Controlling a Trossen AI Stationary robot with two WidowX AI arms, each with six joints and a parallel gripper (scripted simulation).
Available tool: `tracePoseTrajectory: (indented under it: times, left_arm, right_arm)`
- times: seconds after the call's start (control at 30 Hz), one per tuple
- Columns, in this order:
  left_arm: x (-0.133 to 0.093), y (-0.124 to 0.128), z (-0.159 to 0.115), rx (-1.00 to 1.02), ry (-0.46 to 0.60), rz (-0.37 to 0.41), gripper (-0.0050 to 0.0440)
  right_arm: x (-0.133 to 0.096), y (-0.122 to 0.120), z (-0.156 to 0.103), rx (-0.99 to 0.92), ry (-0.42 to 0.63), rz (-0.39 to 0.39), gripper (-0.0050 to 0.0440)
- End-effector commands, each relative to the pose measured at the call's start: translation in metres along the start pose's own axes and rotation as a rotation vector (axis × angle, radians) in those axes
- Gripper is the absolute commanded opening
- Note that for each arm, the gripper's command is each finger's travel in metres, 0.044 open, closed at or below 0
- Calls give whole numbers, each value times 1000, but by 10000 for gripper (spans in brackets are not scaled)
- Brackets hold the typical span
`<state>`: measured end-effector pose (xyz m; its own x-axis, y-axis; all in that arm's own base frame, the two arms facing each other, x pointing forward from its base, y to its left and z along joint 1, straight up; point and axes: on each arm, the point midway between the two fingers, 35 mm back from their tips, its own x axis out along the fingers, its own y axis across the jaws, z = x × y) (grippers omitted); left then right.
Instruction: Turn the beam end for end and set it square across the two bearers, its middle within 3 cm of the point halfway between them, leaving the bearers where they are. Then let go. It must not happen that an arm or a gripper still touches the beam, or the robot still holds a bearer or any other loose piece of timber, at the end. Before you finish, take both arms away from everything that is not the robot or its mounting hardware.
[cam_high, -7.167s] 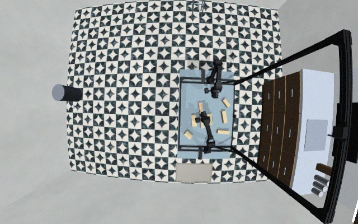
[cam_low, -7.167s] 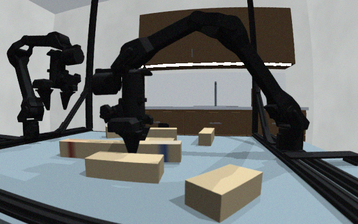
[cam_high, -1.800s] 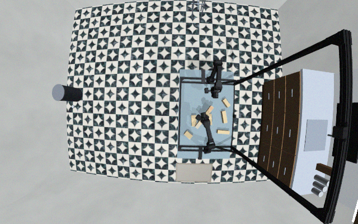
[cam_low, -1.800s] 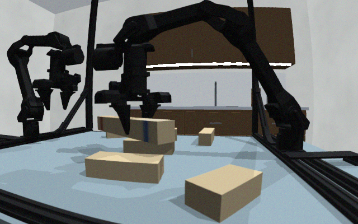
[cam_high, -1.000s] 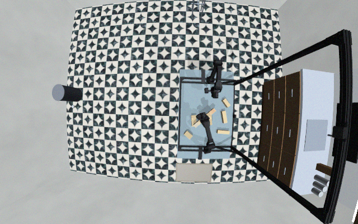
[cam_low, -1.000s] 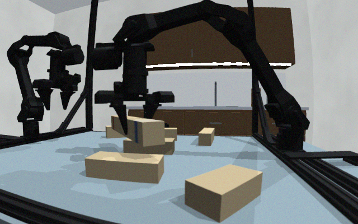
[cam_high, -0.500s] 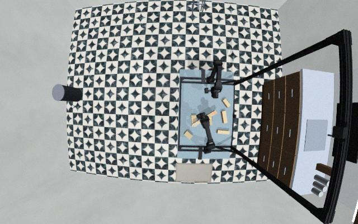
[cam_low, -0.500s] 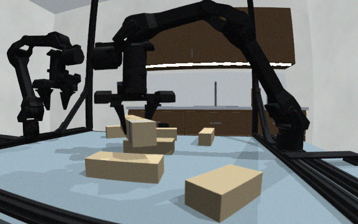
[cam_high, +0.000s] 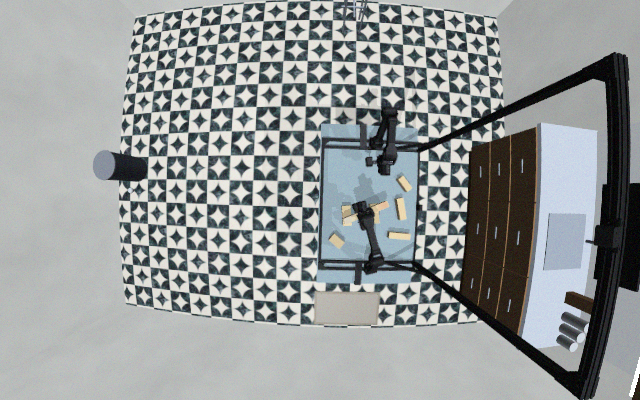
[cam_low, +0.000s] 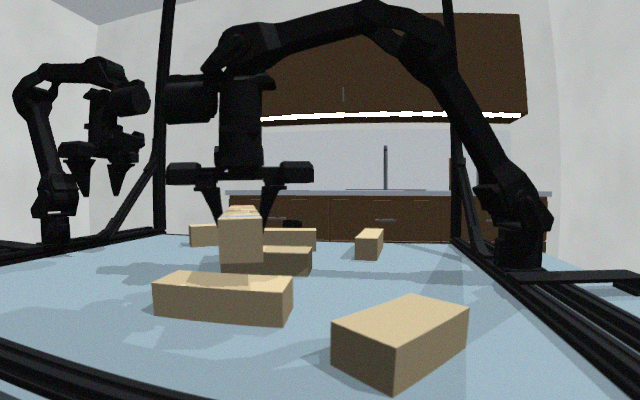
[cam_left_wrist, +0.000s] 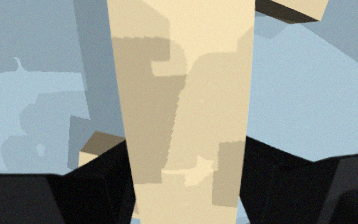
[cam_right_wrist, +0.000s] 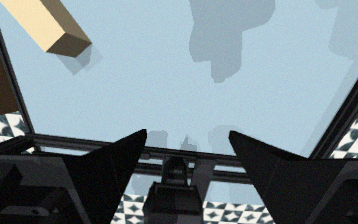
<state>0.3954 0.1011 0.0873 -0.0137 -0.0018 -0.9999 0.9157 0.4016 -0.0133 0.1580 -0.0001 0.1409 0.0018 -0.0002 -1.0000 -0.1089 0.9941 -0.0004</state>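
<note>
in the exterior view, a loose block (cam_high: 336, 240) (cam_low: 399, 340) sits lower right, nearest. left of it lies one bearer (cam_high: 345, 210) (cam_low: 220, 302); the other bearer (cam_high: 376, 217) (cam_low: 290, 261) is beyond. mid-frame, the left gripper (cam_high: 359, 208) (cam_low: 241, 224) (cam_left_wrist: 182, 138) clamps the beam (cam_high: 382, 205) (cam_low: 241, 242) (cam_left_wrist: 185, 110) above them, askew. far upper left, the right gripper's (cam_high: 384, 171) (cam_low: 101, 194) (cam_right_wrist: 188, 133) fingers stand apart.

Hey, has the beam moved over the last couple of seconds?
Yes. In the top view, the beam has swung clockwise, its upper end going round toward the brown cabinets.
</note>
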Motion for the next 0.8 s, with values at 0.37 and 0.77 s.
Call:
tracePoseTrajectory:
  times: [0.37, 0.77]
  left_arm:
    - [-5, 1, -6, 155, -3, 14, 0]
    - [-5, 3, -13, 266, -2, 14, 0]
  right_arm:
    - [0, 0, -1, 5, 2, 0, 440]
    - [0, 0, -1, 5, 2, 0, 440]
